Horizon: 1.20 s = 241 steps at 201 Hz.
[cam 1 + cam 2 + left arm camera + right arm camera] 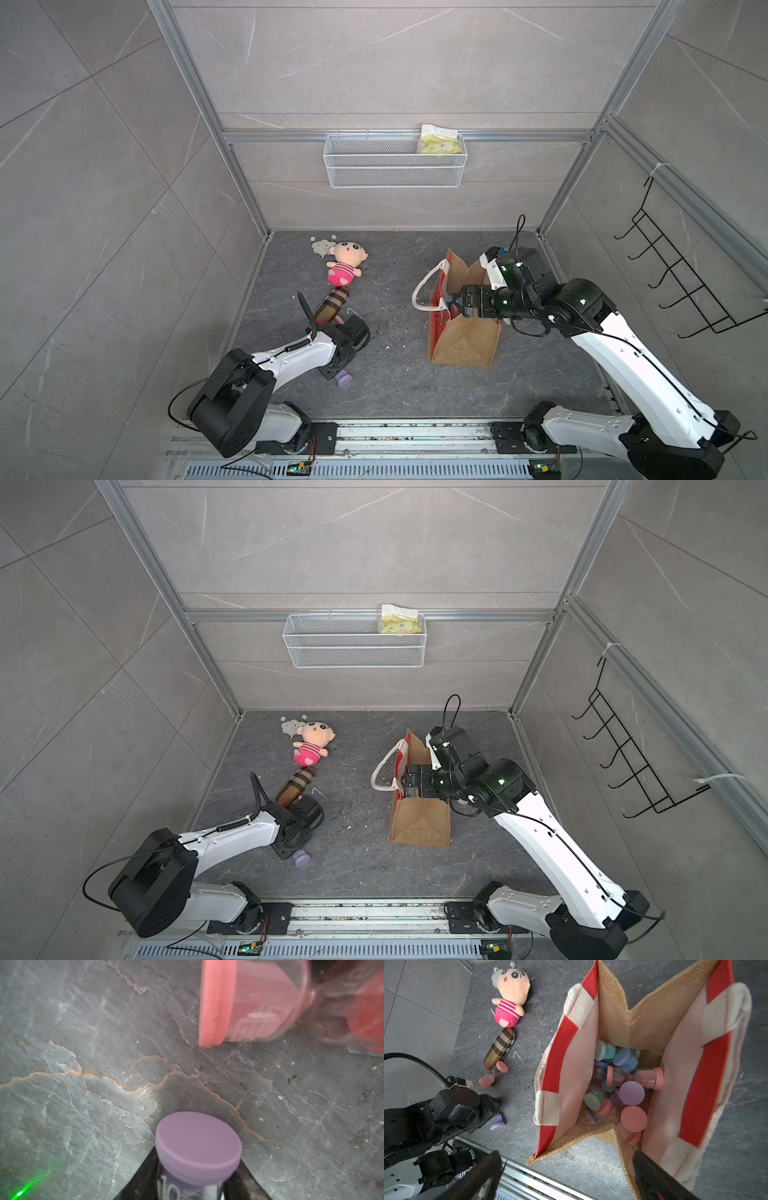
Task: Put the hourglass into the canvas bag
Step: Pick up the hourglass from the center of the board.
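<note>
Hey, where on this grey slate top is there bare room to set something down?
Bare: the strip between the plaid case and the canvas bag, and the stretch from the bag forward to the front rail. Crowded: from the case past the pink hourglass to the purple hourglass.

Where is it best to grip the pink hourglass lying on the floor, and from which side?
The pink hourglass lies on its side: come from above and pinch across its narrow waist; the wider end caps should stop it sliding out.
</note>
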### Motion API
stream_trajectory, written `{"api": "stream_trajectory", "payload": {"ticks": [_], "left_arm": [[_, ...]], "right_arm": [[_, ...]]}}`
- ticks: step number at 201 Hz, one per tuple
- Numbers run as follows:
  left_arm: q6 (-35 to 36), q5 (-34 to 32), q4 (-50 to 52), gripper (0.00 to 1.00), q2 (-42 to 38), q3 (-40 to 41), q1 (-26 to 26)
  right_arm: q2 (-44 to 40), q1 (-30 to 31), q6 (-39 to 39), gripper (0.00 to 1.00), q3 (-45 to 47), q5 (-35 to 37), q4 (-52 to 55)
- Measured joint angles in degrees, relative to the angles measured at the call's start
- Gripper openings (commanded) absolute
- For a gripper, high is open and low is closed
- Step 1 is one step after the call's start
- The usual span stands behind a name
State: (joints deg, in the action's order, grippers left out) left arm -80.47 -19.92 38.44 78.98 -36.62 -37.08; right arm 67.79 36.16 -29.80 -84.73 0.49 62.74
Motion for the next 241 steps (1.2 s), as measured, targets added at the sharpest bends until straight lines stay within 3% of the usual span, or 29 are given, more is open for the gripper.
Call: {"api": "stream_trajectory", "payload": {"ticks": [84, 153, 199, 241], "left_arm": [[1.9, -1.2, 3.0, 0.19, 0.2, -2.3, -1.0], [5.9, -8.1, 13.0, 0.09, -6.2, -16.4, -6.7], [18.7, -13.3, 14.5, 0.02, -9.0, -31.5, -10.7], [37.3, -13.3, 4.3, 0.01, -5.4, -44.5, -16.5]], "right_arm": [[0.0, 0.0, 0.0, 0.99, 0.0, 1.9, 0.0], [0.0, -1.8, 0.0, 0.99, -2.3, 5.9, 1.4], [-0.1, -10.2, 0.0, 0.99, -3.4, 5.3, 2.2], [0.0, -17.0, 0.0, 0.96, -1.8, 3.0, 1.1]]}}
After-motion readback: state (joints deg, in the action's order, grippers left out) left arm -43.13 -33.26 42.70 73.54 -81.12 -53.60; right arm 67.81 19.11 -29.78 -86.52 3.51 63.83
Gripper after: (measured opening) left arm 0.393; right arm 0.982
